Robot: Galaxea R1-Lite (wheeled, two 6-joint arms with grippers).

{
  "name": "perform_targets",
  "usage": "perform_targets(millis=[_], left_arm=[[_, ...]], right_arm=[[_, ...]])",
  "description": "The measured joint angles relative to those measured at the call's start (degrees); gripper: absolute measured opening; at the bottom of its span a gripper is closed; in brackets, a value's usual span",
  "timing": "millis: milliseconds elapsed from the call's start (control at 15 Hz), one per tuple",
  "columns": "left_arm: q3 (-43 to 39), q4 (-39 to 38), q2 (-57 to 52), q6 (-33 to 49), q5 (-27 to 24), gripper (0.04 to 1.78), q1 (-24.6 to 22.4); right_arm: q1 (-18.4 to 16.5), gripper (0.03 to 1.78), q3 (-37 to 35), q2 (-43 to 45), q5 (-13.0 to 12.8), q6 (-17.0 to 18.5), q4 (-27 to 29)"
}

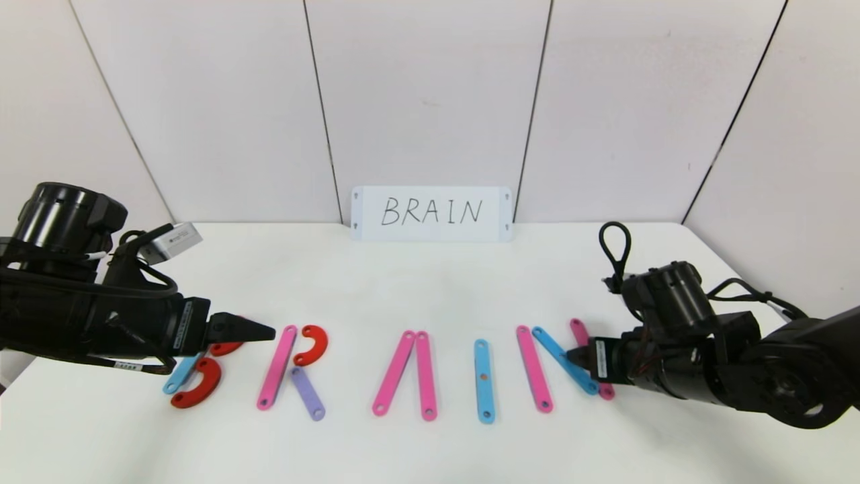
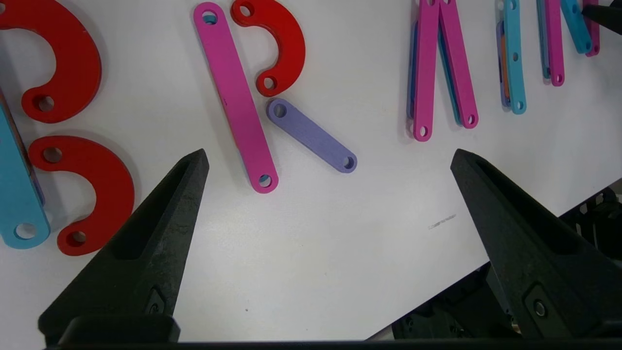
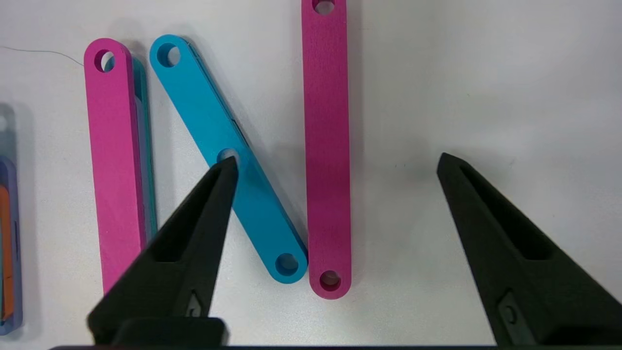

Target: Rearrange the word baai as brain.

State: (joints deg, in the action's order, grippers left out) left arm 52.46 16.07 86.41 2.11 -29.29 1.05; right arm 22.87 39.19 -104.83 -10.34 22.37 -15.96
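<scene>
Jaws released over the N

Fingers of my right gripper (image 3: 335, 163) spread wide, straddling the blue diagonal strip (image 3: 228, 155) and right pink strip (image 3: 325, 146). Beyond them, brain (image 1: 416, 370) lies spelled; my left gripper (image 1: 259, 331), also open, hides part of the B (image 1: 198, 376).

Both arms are matte black, chunky cylinder joints wrapped in loose black cables. The left gripper (image 2: 325, 160) carries long tapered black fingers (image 2: 160, 214) with slotted hollows; there's a small silver-grey box and white labels near the wrist. The right gripper (image 3: 335, 167) matches.
</scene>
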Motion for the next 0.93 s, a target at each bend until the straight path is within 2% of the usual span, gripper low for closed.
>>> perform_targets(millis=[200,533,600,800,933], left_arm=[[0.0,0.0,-0.05,0.0,0.02,1.74,0.0],[-0.28,-0.09,-0.33,-0.02,0.02,1.74,0.0],[-0.32,-0.11,-0.3,0.0,0.02,1.74,0.0],[-0.34,-0.15,-0.35,0.0,0.02,1.74,0.0],[-0.37,-0.39,-0.77,-0.1,0.09,1.74,0.0]], right_arm=[[-0.27,1.71,0.33,1.19,-0.13,0.0,0.02],[-1.24,1.73,3.22,3.21,0.37,-0.95,0.67],[-1.27,1.73,4.11,3.39,0.78,-1.62,0.67],[-2.58,1.73,7.19,3.4,3.12,-7.18,1.18],[-3.17,1.73,9.26,3.34,4.23,-9.31,2.4]])
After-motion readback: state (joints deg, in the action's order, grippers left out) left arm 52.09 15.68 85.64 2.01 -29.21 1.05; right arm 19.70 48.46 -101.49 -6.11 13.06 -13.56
